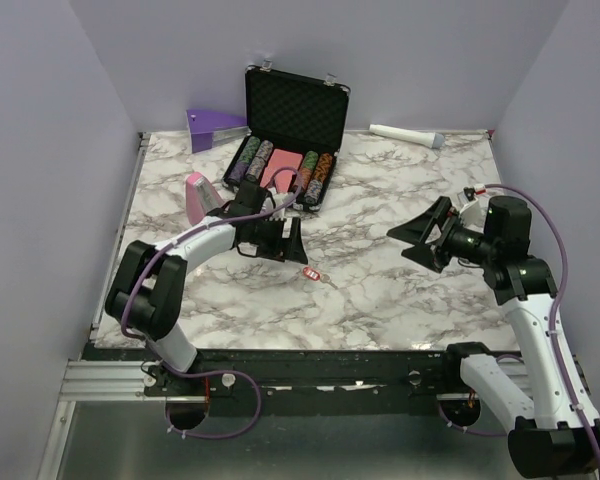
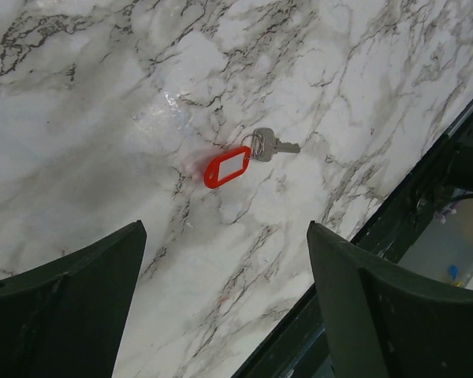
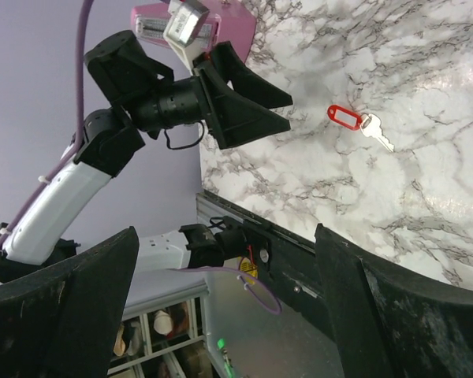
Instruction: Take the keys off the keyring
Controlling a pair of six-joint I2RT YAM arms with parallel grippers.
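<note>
The keyring is a small red tag (image 2: 226, 166) with a small ring, lying flat on the marble table (image 1: 380, 290). One silvery key (image 2: 274, 145) hangs on the ring. Tag and key also show in the top view (image 1: 312, 274) and in the right wrist view (image 3: 345, 117), with the key (image 3: 375, 131) beside the tag. My left gripper (image 1: 285, 240) is open and empty, held above the table just left of the keyring. My right gripper (image 1: 418, 238) is open and empty, well to the right of it.
An open black case (image 1: 285, 140) of poker chips stands at the back centre. A pink wedge-shaped box (image 1: 198, 195) sits by the left arm. A purple piece (image 1: 215, 125) lies at the back left, a white cylinder (image 1: 405, 134) at the back right.
</note>
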